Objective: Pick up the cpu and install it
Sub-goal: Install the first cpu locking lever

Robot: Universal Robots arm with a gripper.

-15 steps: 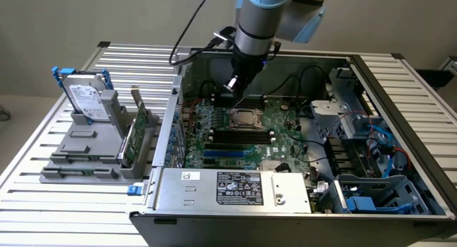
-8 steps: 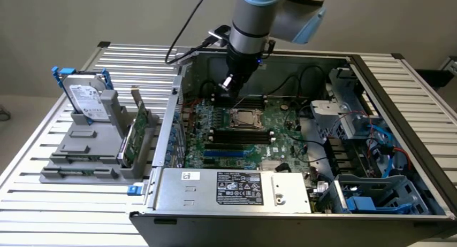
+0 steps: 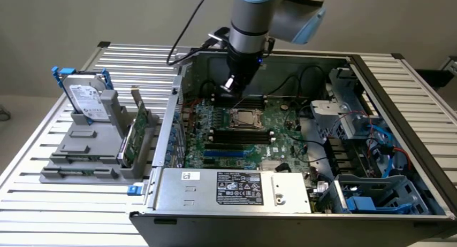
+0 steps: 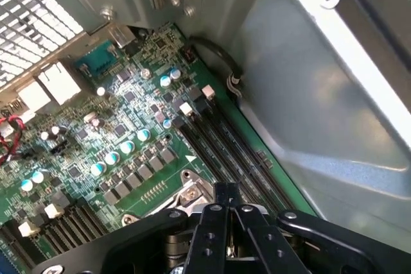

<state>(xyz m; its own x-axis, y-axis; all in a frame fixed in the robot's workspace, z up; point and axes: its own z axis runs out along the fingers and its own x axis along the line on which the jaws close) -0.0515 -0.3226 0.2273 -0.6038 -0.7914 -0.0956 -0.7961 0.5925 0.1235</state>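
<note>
1. We make out the small, flat, silvery-beige square cpu (image 3: 247, 118) lying inside the square metal-framed socket (image 3: 231, 120) on the green motherboard (image 3: 286, 145), as far as we can tell.
2. The black gripper (image 3: 233, 92) (image 4: 225, 208) has its fingers pressed together, and we see nothing between them. It hangs just beside the socket, over the black memory slots (image 3: 251, 102).
3. All of this sits inside the open grey computer case (image 3: 400, 97).
4. Well apart, at the exterior view's left, a silver hard drive with a white label (image 3: 87, 100) stands in a grey holder (image 3: 78, 151) on the slatted metal table (image 3: 43, 204).
</note>
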